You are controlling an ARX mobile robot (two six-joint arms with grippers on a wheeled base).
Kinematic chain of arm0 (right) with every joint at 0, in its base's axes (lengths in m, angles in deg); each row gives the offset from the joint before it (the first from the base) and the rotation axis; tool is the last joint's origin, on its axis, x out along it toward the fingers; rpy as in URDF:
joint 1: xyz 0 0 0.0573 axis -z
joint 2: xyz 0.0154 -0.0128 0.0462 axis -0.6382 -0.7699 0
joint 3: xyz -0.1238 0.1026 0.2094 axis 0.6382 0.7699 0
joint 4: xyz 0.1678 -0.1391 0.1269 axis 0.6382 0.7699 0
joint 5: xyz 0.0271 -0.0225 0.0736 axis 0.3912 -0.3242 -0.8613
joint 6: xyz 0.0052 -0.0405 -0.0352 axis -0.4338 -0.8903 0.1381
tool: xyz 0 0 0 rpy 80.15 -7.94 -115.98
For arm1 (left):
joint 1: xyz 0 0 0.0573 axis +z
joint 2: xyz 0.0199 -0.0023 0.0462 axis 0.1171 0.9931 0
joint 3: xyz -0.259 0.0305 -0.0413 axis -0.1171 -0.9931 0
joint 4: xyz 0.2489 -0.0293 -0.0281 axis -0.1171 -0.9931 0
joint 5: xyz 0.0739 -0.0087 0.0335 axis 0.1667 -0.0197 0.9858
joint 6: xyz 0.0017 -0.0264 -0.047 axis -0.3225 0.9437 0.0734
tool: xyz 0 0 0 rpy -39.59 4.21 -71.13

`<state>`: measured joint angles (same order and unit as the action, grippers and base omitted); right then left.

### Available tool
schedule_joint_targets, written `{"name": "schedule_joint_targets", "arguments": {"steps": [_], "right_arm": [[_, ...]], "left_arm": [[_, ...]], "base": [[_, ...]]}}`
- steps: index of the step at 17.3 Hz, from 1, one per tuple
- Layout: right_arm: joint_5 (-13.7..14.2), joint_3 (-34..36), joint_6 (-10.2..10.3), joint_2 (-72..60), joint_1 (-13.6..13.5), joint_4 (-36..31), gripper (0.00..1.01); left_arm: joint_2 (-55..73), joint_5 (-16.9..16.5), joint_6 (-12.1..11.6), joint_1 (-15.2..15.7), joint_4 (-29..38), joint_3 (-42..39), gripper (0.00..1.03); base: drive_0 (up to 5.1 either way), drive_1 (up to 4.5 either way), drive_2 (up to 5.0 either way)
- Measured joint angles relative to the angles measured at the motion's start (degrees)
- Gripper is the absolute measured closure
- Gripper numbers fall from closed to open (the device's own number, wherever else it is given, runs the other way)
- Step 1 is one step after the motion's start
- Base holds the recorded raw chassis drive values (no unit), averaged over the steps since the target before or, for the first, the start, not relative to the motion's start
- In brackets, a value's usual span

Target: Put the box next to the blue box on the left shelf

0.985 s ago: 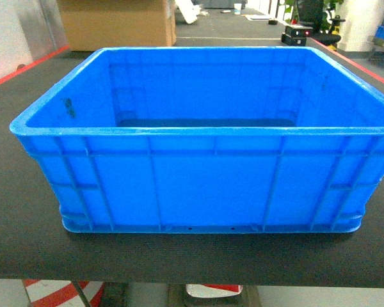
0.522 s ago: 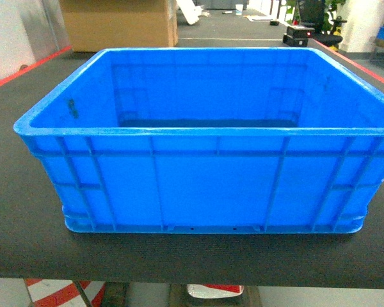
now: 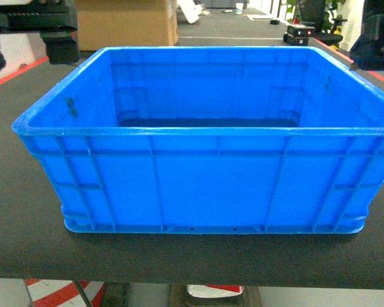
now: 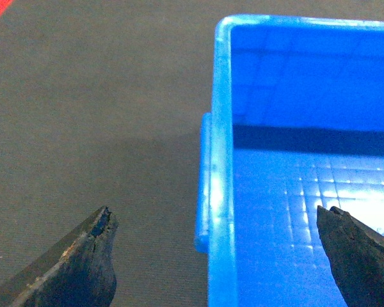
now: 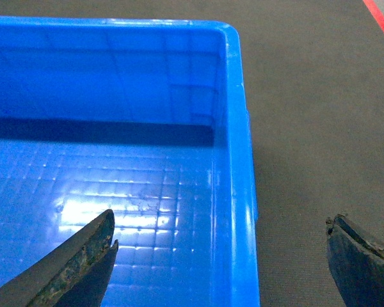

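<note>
The box (image 3: pixel 198 137) sits empty on the dark mat (image 3: pixel 25 224), near its front edge and centred ahead of you, long axis running left to right. No roller-track shelf appears in any view, so placement is not yet in hand; the step appears to be a two-arm pickup.

The left gripper (image 4: pixel 217 256) hangs above the box's left wall. Its jaws are spread wide and hold nothing: one fingertip is over the mat outside the wall, the other over the floor inside, so the rim (image 4: pixel 221 160) lies between them. The right gripper (image 5: pixel 221 259) mirrors this over the right wall, also wide open and empty, straddling that rim.

Each arm is matched to its own side wall; neither needs to cross. The coming move likely calls for a straight descent onto both rims.

The mat is flat and finely textured. Beyond it stand a cardboard carton (image 3: pixel 125 22) and a black device (image 3: pixel 297 33).
</note>
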<state>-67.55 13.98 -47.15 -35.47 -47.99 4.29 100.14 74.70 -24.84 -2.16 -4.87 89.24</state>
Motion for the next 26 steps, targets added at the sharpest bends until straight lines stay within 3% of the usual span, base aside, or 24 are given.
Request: {"name": "schedule_joint_targets", "arguments": {"steps": [4,14,19,21,25,26], "right_arm": [[0.6,-3.5,0.2,-5.0,0.1,0.7,0.03],[2.3,-6.0,0.8,-14.1,0.1,-0.7,0.03],[2.6,-6.3,2.3,-15.2,0.2,-0.8,0.06],[2.4,-6.3,2.5,-15.2,0.3,-0.3,0.27],[2.3,-6.3,2.5,-15.2,0.8,0.1,0.73],[2.2,-6.3,2.5,-15.2,0.9,0.2,0.8]], "left_arm": [[4.6,-1.7,2.7,-0.7,-5.3,5.7,0.05],[11.4,-2.2,2.4,-1.1,-7.9,7.9,0.05],[12.8,-2.2,1.5,-1.1,-8.5,9.0,0.05],[12.8,-0.9,0.9,-1.1,-9.1,9.3,0.09],[13.0,-0.5,-0.3,-1.0,-10.5,9.4,0.55],[13.0,0.0,-0.4,-1.0,-10.8,9.4,0.62]], "base": [[0.0,0.0,0.0],[0.0,0.0,0.0],[0.0,0.0,0.0],[0.0,0.0,0.0],[0.0,0.0,0.0],[0.0,0.0,0.0]]}}
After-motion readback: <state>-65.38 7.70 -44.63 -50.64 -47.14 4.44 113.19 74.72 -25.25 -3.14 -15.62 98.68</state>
